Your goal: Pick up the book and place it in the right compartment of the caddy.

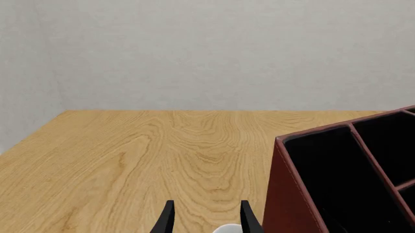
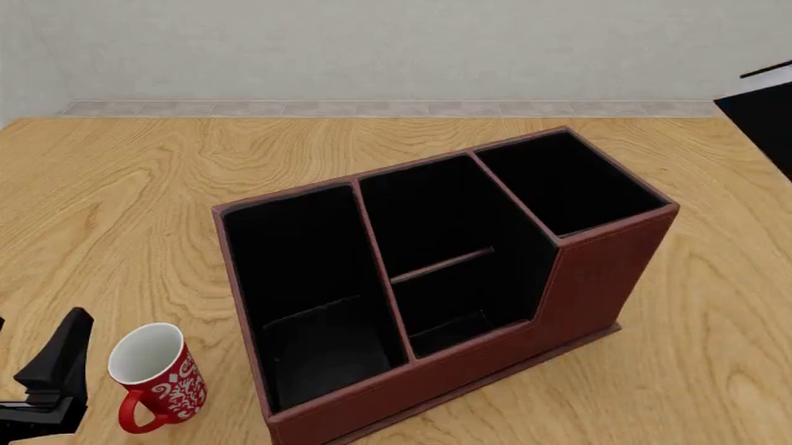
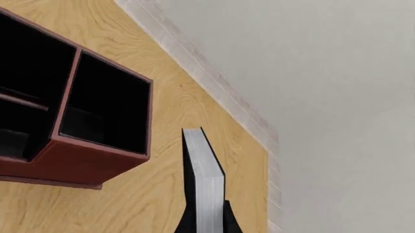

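Observation:
The caddy (image 2: pixel 594 269) stands mid-table, reddish-brown with a black interior and three sections. Its narrow right compartment (image 2: pixel 563 181) is at the far right end; it also shows in the right wrist view (image 3: pixel 107 102). My right gripper (image 3: pixel 206 221) is shut on the book (image 3: pixel 202 179), black covers with a pale page block, held in the air to the right of and beyond the caddy. In the front view only a black piece of the book (image 2: pixel 767 116) shows at the right edge. My left gripper (image 1: pixel 209 221) is open and empty, low at the front left (image 2: pixel 50 375).
A red mug (image 2: pixel 155 375) with a white inside stands between my left gripper and the caddy's wide left section (image 2: pixel 310 287). Its rim (image 1: pixel 228 229) shows by my left fingers. A wall bounds the table's far edge.

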{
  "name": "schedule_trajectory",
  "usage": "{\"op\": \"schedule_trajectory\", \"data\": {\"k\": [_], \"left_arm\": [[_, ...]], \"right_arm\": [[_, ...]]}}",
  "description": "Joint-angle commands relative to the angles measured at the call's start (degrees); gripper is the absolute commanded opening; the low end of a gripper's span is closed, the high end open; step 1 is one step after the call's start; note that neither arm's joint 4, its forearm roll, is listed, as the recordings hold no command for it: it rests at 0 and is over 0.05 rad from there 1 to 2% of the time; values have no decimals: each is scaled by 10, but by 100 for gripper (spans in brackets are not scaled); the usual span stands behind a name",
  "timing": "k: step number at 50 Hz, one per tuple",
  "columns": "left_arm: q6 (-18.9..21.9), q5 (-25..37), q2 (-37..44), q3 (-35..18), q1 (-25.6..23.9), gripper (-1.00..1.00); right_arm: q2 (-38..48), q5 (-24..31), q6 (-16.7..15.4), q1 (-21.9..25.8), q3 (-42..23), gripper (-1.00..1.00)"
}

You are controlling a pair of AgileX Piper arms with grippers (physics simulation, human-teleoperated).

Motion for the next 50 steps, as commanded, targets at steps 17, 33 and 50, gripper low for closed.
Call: {"op": "schedule_trajectory", "data": {"k": [17, 33, 50], "left_arm": [[0, 2, -2, 0, 0, 100], [0, 3, -3, 0, 0, 100], [0, 5, -5, 0, 0, 100]], "right_arm": [[56, 18, -19, 100, -72, -100], [105, 41, -36, 154, -104, -100], [154, 40, -68, 182, -114, -100]]}}
